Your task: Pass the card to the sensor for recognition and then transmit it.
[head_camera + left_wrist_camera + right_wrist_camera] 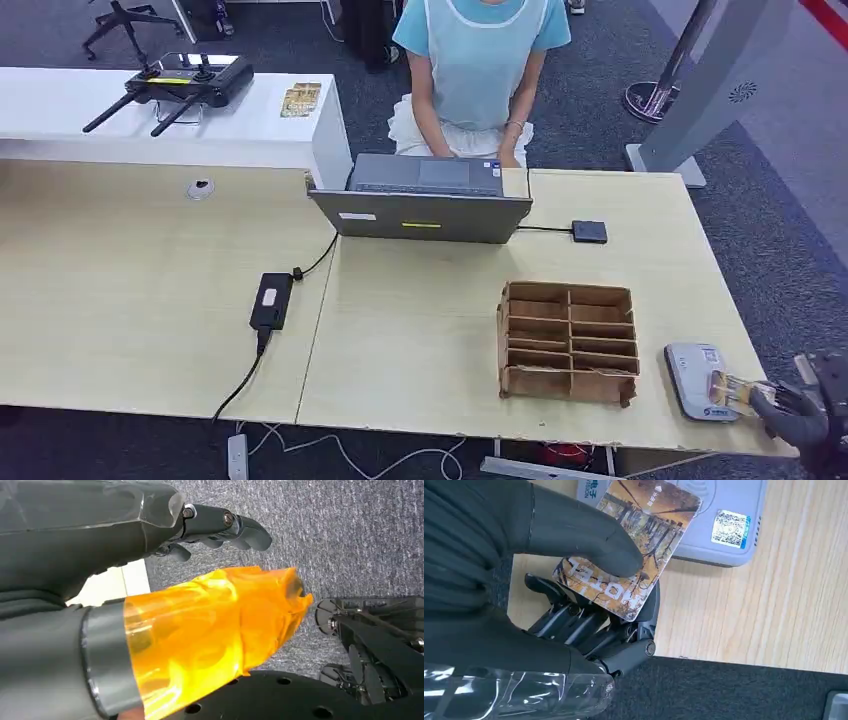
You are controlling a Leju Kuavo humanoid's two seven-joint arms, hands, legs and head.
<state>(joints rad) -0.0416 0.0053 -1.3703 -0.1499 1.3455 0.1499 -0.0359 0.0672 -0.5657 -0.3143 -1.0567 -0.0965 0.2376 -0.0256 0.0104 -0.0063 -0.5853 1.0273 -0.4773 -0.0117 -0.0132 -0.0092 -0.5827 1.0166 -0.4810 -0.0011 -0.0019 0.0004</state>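
Under right hand [524, 580] thumb: card [639, 535]

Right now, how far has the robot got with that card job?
Done: the right robot hand already holds the card, pinched under its thumb. In hand: the card's far end lies over the grey sensor at the table's right edge, so it is being presented. Left: passing it on, perhaps to the seated person.

Right hand [574, 580] at table's near right corner, thumb pinching card [634, 545] against fingers; left hand [215, 527] empty, fingers open.
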